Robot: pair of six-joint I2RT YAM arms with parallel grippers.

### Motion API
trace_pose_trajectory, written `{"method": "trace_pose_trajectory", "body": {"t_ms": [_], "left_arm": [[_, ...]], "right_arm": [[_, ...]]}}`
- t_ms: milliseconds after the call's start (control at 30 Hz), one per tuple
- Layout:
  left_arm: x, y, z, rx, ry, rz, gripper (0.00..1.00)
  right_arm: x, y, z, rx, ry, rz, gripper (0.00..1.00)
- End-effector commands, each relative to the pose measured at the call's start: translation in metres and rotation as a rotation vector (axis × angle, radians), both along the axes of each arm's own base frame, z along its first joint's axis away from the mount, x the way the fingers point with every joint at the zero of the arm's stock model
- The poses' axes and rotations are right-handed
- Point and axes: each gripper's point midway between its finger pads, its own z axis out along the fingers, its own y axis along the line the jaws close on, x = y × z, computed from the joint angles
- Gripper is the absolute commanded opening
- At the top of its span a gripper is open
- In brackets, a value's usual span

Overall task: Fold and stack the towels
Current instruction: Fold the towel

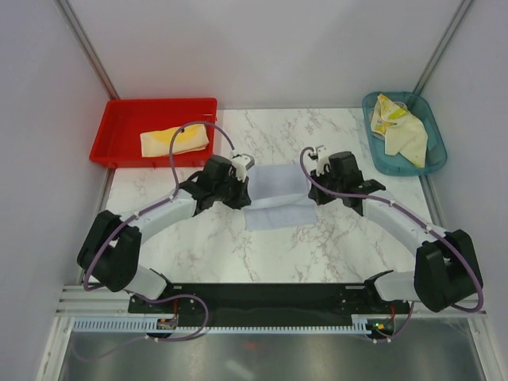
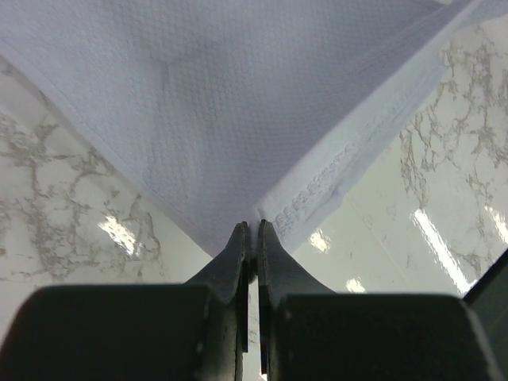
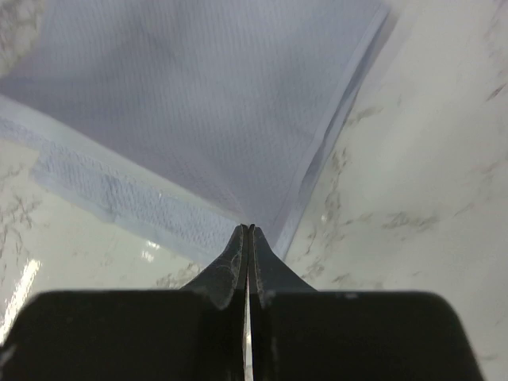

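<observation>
The pale lavender towel [image 2: 262, 95] is matt cloth with a fine waffle weave and stitched hem; under it the marble-look tabletop [image 2: 71, 214] shines glossy and smooth.

The left gripper [image 2: 252, 228] comes up from the bottom middle, and its two dark fingers [image 2: 232, 266] are pressed together with only a thin slit between them. A corner of the lavender-blue towel [image 2: 238, 103] is pinched at their tips. From this corner the towel opens wide to the top of the view. On the right a lower layer with a stitched hem [image 2: 333, 186] shows under it. The white marble table [image 2: 71, 230] is visible on both sides, with bright reflections.
</observation>
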Motion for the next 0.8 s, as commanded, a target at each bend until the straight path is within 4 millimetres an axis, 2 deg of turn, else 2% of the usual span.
{"method": "trace_pose_trajectory", "body": {"t_ms": [0,33,100,167,200,233,300,333,400,433,567,700,767], "left_arm": [[0.040,-0.004,0.037,-0.014,-0.124,0.094,0.02],[0.046,-0.007,0.049,-0.027,-0.149,0.096,0.02],[0.049,-0.010,0.057,-0.034,-0.167,0.085,0.02],[0.044,-0.010,0.053,-0.023,-0.165,0.070,0.02],[0.041,-0.009,0.049,-0.017,-0.161,0.068,0.02],[0.035,-0.005,0.037,-0.001,-0.143,0.067,0.02],[0.027,-0.003,0.026,0.002,-0.121,0.064,0.02],[0.021,-0.001,0.015,0.003,-0.098,0.066,0.02],[0.014,-0.001,0.009,-0.004,-0.083,0.062,0.02],[0.009,0.001,0.004,-0.001,-0.071,0.065,0.02],[0.000,0.000,-0.003,-0.003,-0.061,0.071,0.03],[-0.012,-0.001,-0.012,0.002,-0.030,0.063,0.16],[-0.019,-0.004,-0.017,0.005,-0.012,0.053,0.22]], "right_arm": [[0.056,-0.002,0.065,-0.039,-0.232,-0.039,0.00],[0.068,0.001,0.085,-0.036,-0.281,-0.039,0.00],[0.079,-0.002,0.091,-0.069,-0.307,-0.044,0.00],[0.077,-0.005,0.089,-0.090,-0.293,-0.049,0.00],[0.073,-0.006,0.085,-0.086,-0.277,-0.052,0.00],[0.064,-0.008,0.069,-0.087,-0.241,-0.050,0.00],[0.050,-0.007,0.060,-0.056,-0.225,-0.045,0.00],[0.040,-0.010,0.040,-0.052,-0.194,-0.058,0.00],[0.030,-0.011,0.028,-0.028,-0.166,-0.073,0.00],[0.023,-0.011,0.016,-0.016,-0.132,-0.087,0.00],[0.009,-0.012,-0.002,0.002,-0.054,-0.119,0.03],[0.000,-0.016,-0.010,0.009,0.006,-0.177,0.08],[-0.005,-0.017,-0.015,0.013,0.031,-0.200,0.18]]}}
